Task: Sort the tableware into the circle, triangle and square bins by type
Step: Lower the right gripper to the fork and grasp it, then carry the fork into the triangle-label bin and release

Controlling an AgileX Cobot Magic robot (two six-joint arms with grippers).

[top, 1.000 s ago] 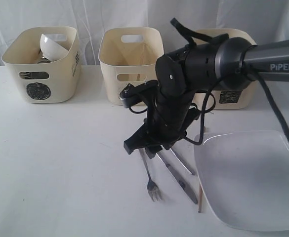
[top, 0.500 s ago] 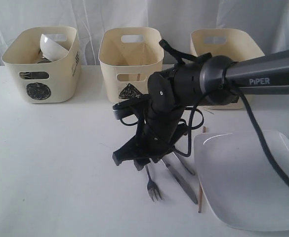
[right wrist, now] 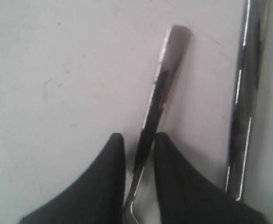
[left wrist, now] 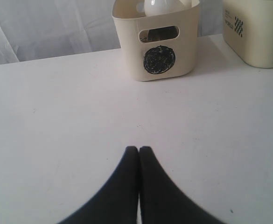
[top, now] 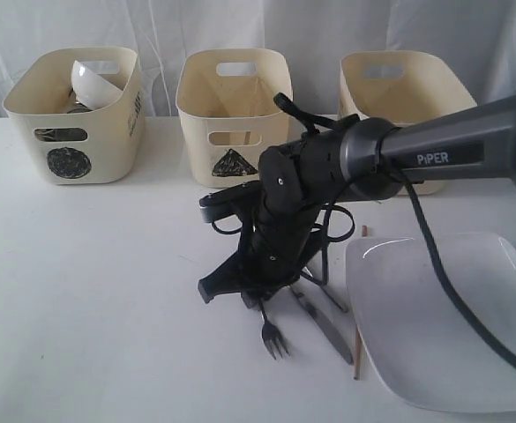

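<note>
- The right claw (right wrist: pixel 136 139) is finishing a descent. Over the last second its arm has been sliding across the desk (top: pixel 108 291) toward 7 o'clock and sinking. The triangle mark on the middle bin, covered a moment ago, is showing again.
- Its fingers (right wrist: pixel 106 182), standing wide a moment ago, are now narrowing on either side of the handle of the fork (top: pixel 272 333). A sliver of desk is still showing beside the handle, so I cannot tell whether the claw is already pinching it or only straddling it.
- The fork is lying flat where it was, at about 6 o'clock from the triangle bin (top: pixel 234 106), with its tines pointing toward 6 o'clock.
- The knife (top: pixel 324 326) is lying just beside the fork at 3 o'clock. A chopstick (top: pixel 356 352) is lying further that way, just beside the edge of the plate (top: pixel 443 326).
- The left claw (left wrist: pixel 138 156) is staying clenched on nothing, hovering over the desk with the circle bin (left wrist: pixel 157 51) ahead at 12 o'clock.
- The circle bin is already holding a white bowl (top: pixel 94 81), while the square bin (top: pixel 403 84) is waiting at 2 o'clock from the fork.
- As I judge it, the fork pick is reaching its closing stage, with the cutlery and the plate still waiting to be sorted.
- The thin, flat handle is probably needing a full squeeze before any lift, or it may be slipping out.
</note>
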